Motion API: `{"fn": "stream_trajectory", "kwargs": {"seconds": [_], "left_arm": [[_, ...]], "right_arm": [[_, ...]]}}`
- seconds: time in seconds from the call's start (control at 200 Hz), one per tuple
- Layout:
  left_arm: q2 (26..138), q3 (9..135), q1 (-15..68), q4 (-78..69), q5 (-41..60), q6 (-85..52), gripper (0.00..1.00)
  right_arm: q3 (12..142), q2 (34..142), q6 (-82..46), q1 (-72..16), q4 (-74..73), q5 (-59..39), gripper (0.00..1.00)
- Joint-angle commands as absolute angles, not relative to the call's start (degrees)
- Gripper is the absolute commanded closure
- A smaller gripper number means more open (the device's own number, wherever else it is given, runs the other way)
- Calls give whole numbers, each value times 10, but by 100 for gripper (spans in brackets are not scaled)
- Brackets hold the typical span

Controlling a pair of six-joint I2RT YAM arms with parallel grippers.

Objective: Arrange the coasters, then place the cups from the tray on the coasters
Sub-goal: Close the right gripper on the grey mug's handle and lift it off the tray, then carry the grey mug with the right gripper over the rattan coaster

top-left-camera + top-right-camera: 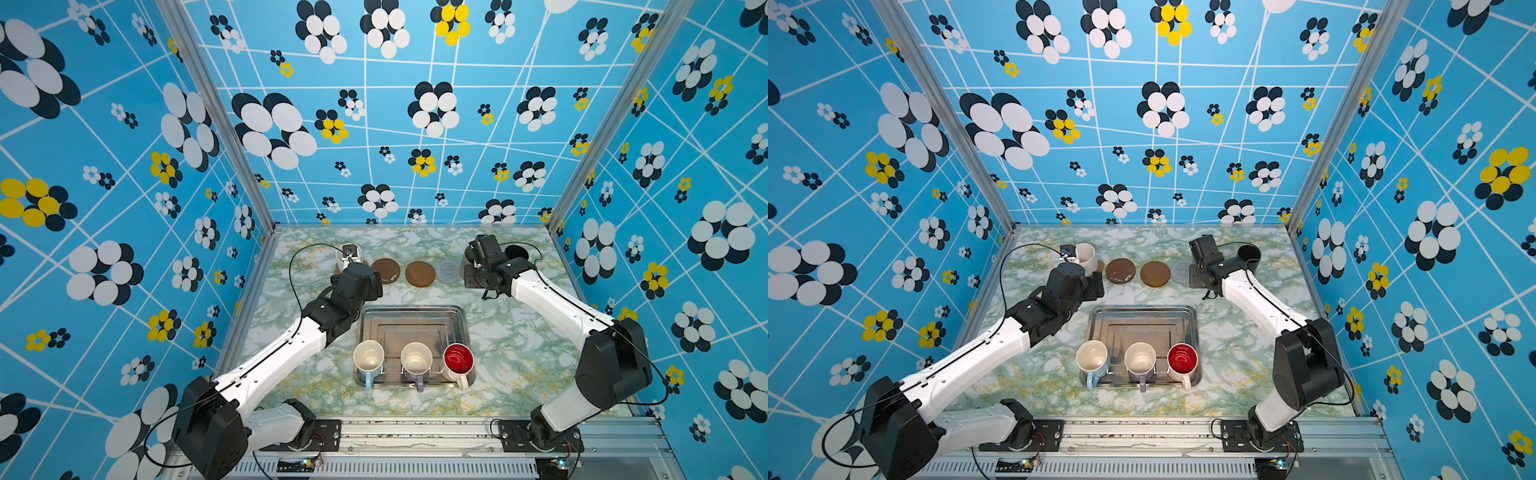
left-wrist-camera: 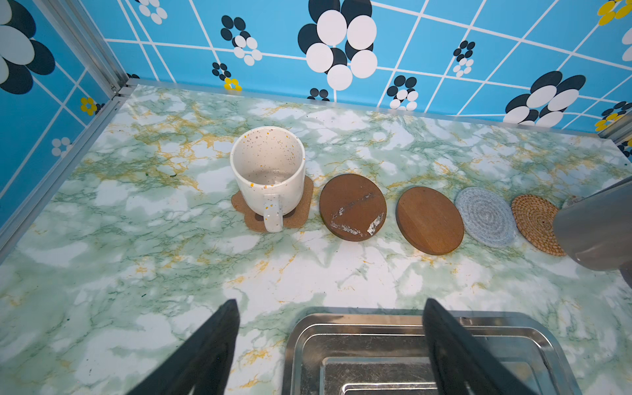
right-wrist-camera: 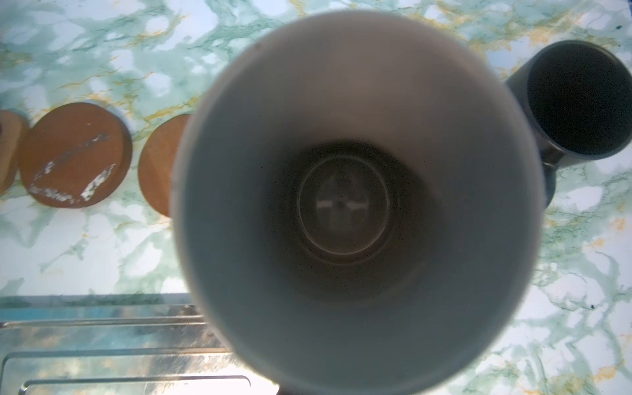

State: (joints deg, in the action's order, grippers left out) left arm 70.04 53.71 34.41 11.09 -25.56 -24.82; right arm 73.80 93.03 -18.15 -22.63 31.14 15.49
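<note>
Grey mug (image 3: 355, 205) sits pinched in the right claw (image 1: 474, 258) at the rattan coaster (image 2: 535, 222); I judge the placing step in hand. Next it needs lowering squarely onto that mat. Left claw (image 2: 330, 302) hovers spread and empty over the tabletop (image 2: 171, 273), beside the tray (image 2: 342, 319).

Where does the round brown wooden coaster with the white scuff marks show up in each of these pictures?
In a top view: scuffed round brown wooden coaster, far row, second from left.
In a top view: coaster, same place.
Left wrist view: coaster between cream speckled mug and plain brown wooden disc.
Right wrist view: coaster beside that disc.
Shared landmark: rectangular silver metal tray.
</note>
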Motion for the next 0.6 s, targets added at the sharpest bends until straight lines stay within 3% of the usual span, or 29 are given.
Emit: {"fn": "stream_trajectory", "kwargs": {"seconds": [0.0, 0.595], "left_arm": [[700, 537, 342, 105, -261, -241, 15], [708, 540, 342, 105, -260, -242, 15]], "right_arm": [[779, 942, -162, -210, 273, 156, 100], [800, 1006, -154, -163, 254, 155, 100]]}}
